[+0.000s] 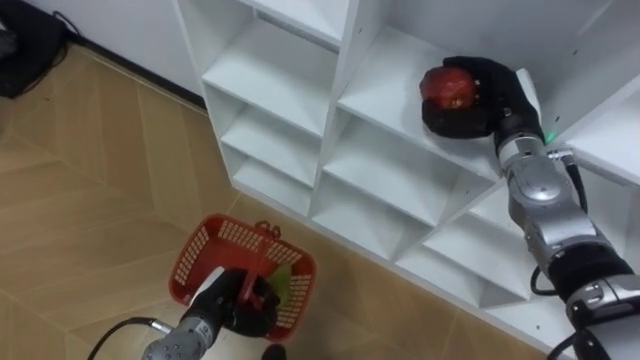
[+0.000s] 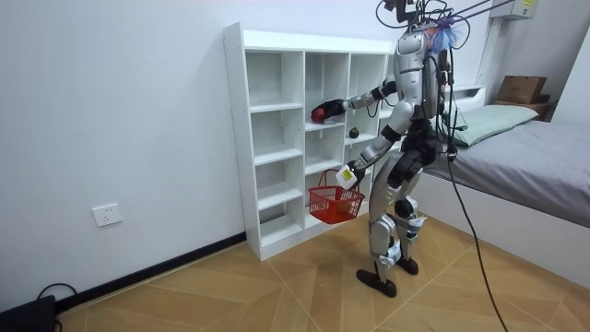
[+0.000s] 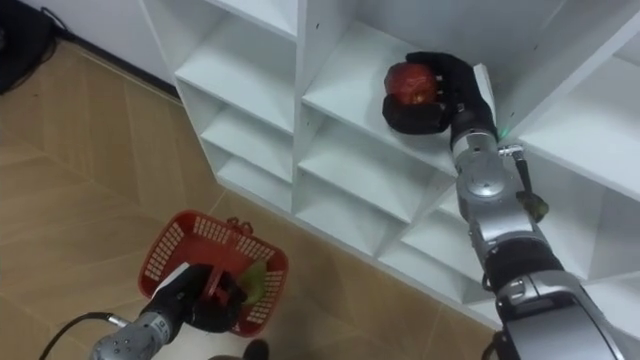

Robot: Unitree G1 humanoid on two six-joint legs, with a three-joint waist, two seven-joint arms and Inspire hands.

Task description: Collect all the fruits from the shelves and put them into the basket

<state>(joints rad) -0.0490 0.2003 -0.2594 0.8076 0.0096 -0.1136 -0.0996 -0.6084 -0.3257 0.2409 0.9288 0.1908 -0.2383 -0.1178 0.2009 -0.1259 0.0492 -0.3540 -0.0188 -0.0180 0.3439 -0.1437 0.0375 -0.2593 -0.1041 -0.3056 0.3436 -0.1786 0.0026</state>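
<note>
Red fruit [image 1: 447, 87] in right robot hand [image 1: 492, 108] on closet shelf [image 1: 385, 85]; basket [image 1: 198, 252] below.

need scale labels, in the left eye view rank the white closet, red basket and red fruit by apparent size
1. white closet
2. red basket, held by the left robot hand
3. red fruit, in the right robot hand
The basket is farther from the camera, so the real gap is probably wider.

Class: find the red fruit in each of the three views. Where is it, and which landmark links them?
Left eye view: upper right, red fruit in the right hand on a closet shelf.
Right eye view: upper middle, same shelf.
Room view: upper centre, inside the closet.
Shared landmark: the red basket in the left hand, below.
</note>
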